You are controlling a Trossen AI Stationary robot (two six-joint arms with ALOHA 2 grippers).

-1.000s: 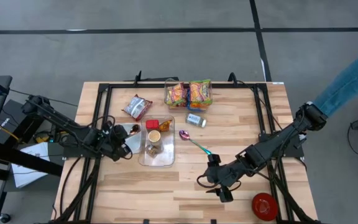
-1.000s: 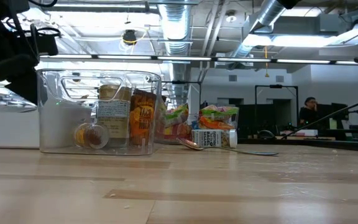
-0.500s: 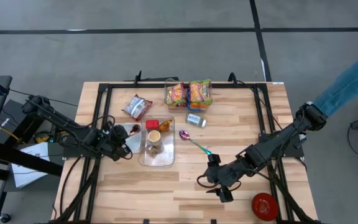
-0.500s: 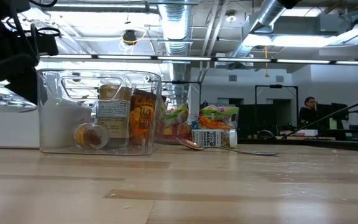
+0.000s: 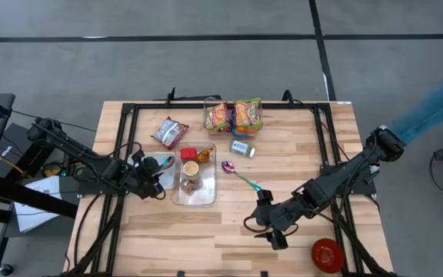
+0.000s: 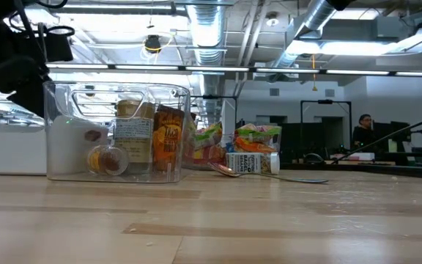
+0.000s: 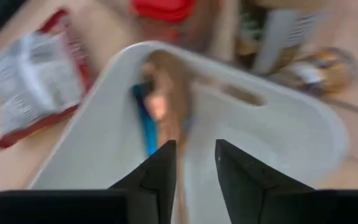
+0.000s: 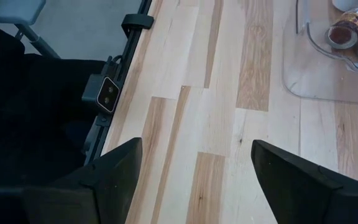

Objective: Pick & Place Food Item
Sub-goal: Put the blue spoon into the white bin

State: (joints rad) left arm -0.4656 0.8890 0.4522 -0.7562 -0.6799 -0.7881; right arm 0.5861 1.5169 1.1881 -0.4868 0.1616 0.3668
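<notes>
A shiny spoon lies inside a small white bin (image 7: 278,106) that stands against the left side of a clear bin (image 5: 194,178). In the low view the spoon's bowl shows in the white bin (image 6: 68,155). My left gripper (image 7: 194,177) hangs over the white bin's near end, pointing slantwise down, its fingers a little apart. My right gripper (image 5: 271,231) hovers open over bare wood near the table's front edge, with nothing between its fingers (image 8: 194,168). My left gripper has its fingers apart by the spoon's handle. The picture is smeared there, so I cannot tell whether a fingertip touches the spoon. The spoon rests in the white bin.
The clear bin holds a jar and a red-lidded item. At the far edge lie two bright snack bags (image 5: 233,115) and a red-and-white packet (image 5: 169,132). A small can (image 5: 242,148), another spoon (image 5: 241,175) and a red bowl (image 5: 328,254) are on the table. A person's leg (image 5: 437,96) shows at the right.
My left gripper has turned and tipped a little at the wrist while staying over the white bin. The spoon's bowl now shows inside the white bin in the low view, where it did not show before. My right arm has kept still.
</notes>
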